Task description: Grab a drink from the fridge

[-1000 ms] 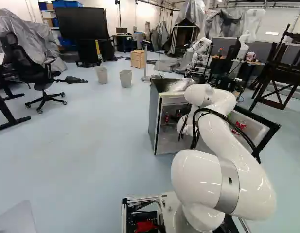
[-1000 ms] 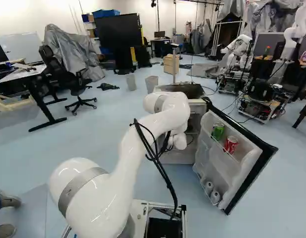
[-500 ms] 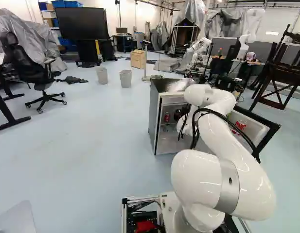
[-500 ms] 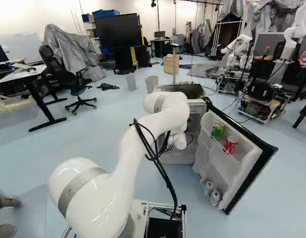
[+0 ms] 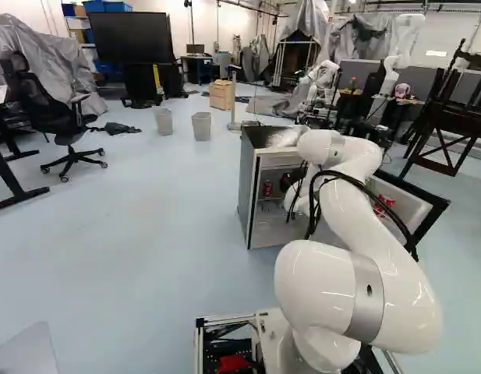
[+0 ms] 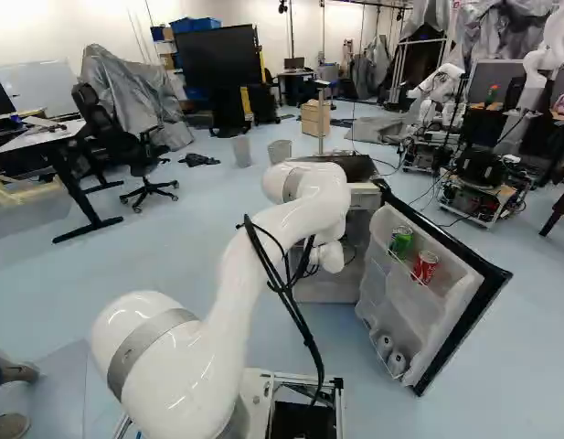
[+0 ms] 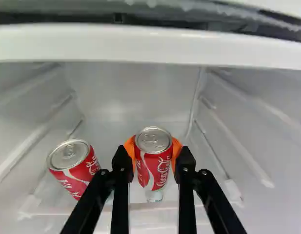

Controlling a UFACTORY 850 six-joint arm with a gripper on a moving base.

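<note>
In the left base view the black gripper shows partly inside the open fridge, mostly behind my wrist. The wrist view has the gripper shut on a red can, one orange pad on each side. Whether its base touches the shelf I cannot tell. A second red can stands beside the gripper, clear of the held one. On the fridge door's shelf are a green can and another red can.
The fridge door stands wide open to the right of my arm, with white containers on its lower shelf. A white inner edge crosses above the gripper. Two bins and an office chair stand farther off.
My arm's upper bend has risen slightly beside the fridge. The base and the door have not moved.
</note>
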